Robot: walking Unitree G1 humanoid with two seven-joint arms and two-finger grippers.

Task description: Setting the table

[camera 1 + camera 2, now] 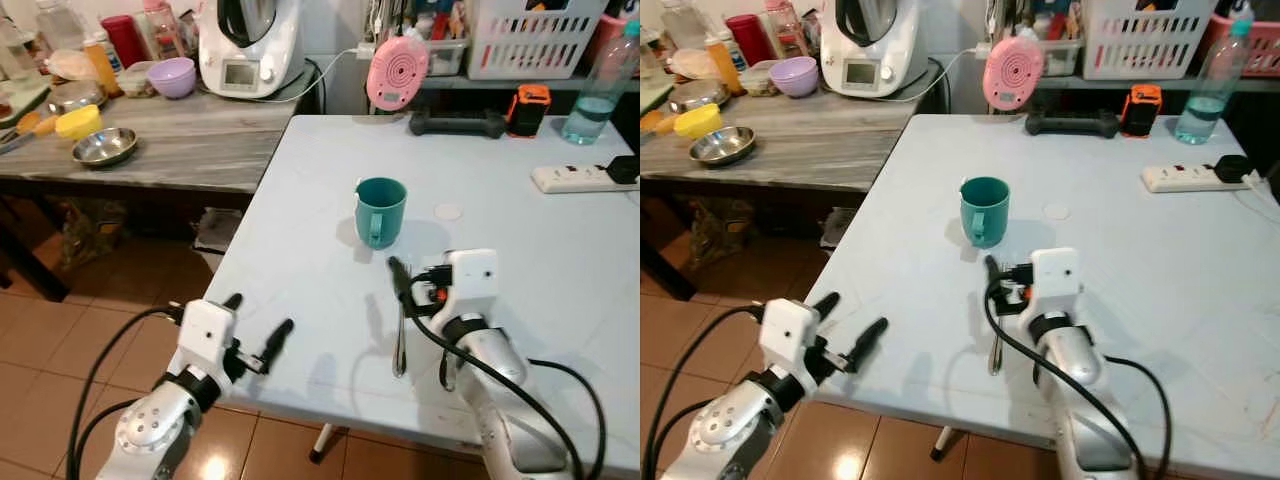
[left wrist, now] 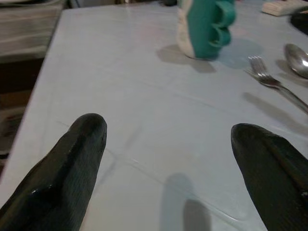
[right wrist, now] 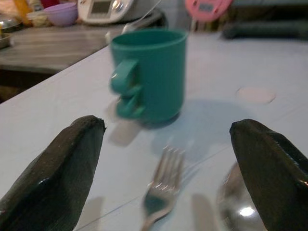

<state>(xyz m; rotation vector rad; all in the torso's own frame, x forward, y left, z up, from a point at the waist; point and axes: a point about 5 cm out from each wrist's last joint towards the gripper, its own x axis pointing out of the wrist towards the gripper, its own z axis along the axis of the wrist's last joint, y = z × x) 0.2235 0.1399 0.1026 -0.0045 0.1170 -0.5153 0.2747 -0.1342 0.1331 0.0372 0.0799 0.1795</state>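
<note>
Right gripper (image 3: 166,144) hangs wide open, empty, over the fork (image 3: 161,192); any drift forward could tip that teal mug (image 1: 381,211).

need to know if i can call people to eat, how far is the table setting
Partly done. A teal mug stands on the white table, with a fork and spoon lying just in front of it. Nothing is in hand: the right pincer hovers open over the cutlery, the left pincer open at the table's edge. No plate is set yet.
</note>
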